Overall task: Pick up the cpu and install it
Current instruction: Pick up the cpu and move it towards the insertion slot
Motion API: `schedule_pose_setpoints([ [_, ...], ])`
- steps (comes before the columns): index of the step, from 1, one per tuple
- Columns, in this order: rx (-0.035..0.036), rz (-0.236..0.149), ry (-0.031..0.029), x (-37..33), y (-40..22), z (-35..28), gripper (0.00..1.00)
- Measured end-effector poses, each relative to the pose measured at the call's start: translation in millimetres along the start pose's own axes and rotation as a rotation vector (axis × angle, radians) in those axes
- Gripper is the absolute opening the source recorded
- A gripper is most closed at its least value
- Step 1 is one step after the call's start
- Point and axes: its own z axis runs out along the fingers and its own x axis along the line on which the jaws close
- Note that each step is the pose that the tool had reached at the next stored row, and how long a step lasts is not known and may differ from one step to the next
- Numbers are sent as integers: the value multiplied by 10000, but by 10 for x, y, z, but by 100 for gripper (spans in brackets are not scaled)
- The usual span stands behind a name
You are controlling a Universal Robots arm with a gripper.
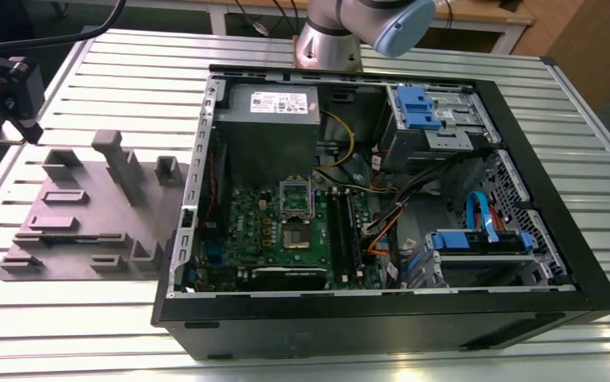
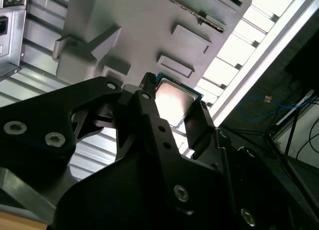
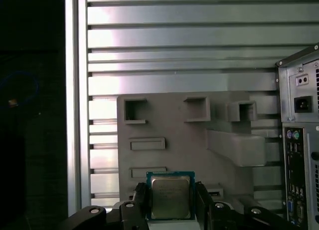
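The cpu [image 3: 169,197] is a small square chip with a silvery metal top and a green rim. It sits clamped between the two black fingers [image 3: 140,200] of my gripper [image 3: 169,204], which is shut on its opposite edges. In the second wrist view the cpu [image 2: 172,101] shows in the same grip of the gripper [image 2: 174,113], held in the air over the grey plastic tray [image 2: 139,20]. In the exterior view the gripper [image 1: 8,95] hangs at the far left, above the table's edge and beside the tray [image 1: 82,215]. The metal-framed socket [image 1: 296,237] lies open on the green motherboard.
The open black computer case [image 1: 390,310] lies flat at the exterior view's right, with cables, blue drive brackets and a power supply [image 1: 273,107] inside. Its rear panel [image 3: 299,140] shows beside the tray [image 3: 174,122]. The slatted metal table [image 1: 124,56] ends close to the gripper.
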Motion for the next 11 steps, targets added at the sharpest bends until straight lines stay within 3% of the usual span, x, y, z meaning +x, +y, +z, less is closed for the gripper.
schedule_pose_setpoints([
  [3,-2,0,-3,-62,3,3,47],
  [11,0,0,-1,-71,7,-48,47],
])
